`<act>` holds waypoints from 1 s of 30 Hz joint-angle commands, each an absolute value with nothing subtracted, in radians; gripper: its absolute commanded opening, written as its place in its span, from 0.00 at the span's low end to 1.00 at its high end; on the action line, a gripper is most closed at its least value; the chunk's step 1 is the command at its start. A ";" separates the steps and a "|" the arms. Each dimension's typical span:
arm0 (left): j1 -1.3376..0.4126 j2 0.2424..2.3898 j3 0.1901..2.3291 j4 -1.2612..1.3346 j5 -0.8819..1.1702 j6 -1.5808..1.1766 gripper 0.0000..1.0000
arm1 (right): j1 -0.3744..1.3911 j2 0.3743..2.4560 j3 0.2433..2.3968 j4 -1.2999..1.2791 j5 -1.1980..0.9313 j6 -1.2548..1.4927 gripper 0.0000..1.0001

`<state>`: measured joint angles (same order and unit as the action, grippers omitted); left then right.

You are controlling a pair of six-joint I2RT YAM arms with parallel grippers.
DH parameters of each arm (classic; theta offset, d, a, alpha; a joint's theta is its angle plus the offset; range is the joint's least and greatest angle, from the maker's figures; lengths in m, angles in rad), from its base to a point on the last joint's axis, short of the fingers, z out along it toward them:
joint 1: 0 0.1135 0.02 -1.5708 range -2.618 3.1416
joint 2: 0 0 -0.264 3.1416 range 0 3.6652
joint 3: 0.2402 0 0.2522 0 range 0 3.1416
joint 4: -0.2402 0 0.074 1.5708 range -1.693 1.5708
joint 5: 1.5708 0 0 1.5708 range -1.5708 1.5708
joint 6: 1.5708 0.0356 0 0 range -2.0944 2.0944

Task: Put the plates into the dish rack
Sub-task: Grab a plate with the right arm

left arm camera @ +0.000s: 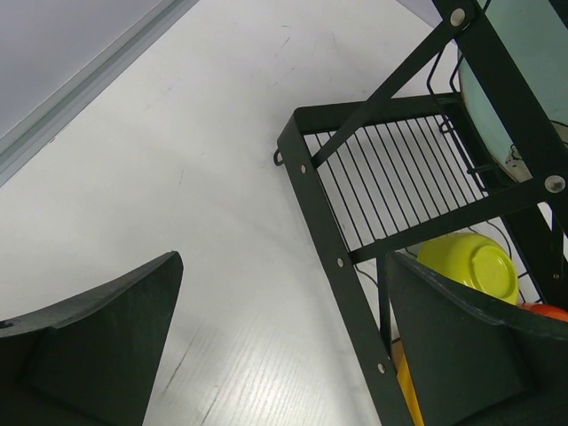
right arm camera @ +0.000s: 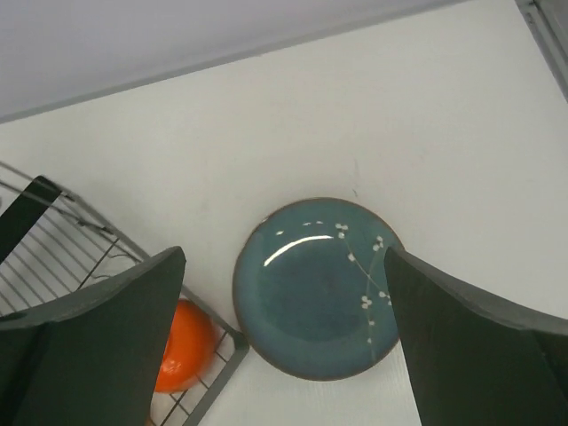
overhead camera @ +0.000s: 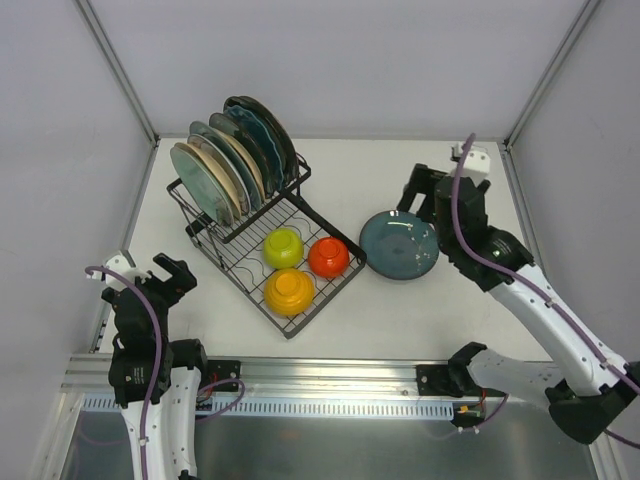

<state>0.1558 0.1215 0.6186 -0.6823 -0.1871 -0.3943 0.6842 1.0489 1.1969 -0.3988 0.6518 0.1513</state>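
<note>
Right gripper (right arm camera: 284,264) wide open and empty over the white-flecked teal plate (overhead camera: 398,245): pinch its 1 o'clock rim, tilt it upright, then slot it into the dish rack (overhead camera: 238,268) at 9 o'clock; left gripper (left arm camera: 284,266) open, empty.

Top cam: high, behind the arm bases, looks down on the whole table (overhead camera: 400,320). Left wrist: low, close, facing the dish rack (left arm camera: 324,232) corner. Right wrist: higher, looks down on blue plate (right arm camera: 311,288). Both wrists catch the orange bowl (right arm camera: 182,346).
</note>
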 commanded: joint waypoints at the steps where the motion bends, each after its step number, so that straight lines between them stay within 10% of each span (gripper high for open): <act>1: 0.152 0.117 0.607 -0.638 -0.158 -0.365 0.99 | 0.560 0.939 1.085 -0.485 0.523 0.291 1.00; 15: 0.150 0.107 0.600 -0.627 -0.110 -0.347 0.99 | -0.020 0.779 0.671 -0.420 -0.096 0.342 1.00; 30: 0.144 0.092 0.591 -0.609 -0.063 -0.328 0.99 | -0.129 0.977 0.368 0.138 -0.325 0.526 0.87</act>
<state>0.1555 0.1078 0.5972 -0.6544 -0.0841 -0.3492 -0.1211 0.9325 0.3954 -0.0742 -0.2684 0.4572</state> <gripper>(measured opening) 0.990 0.892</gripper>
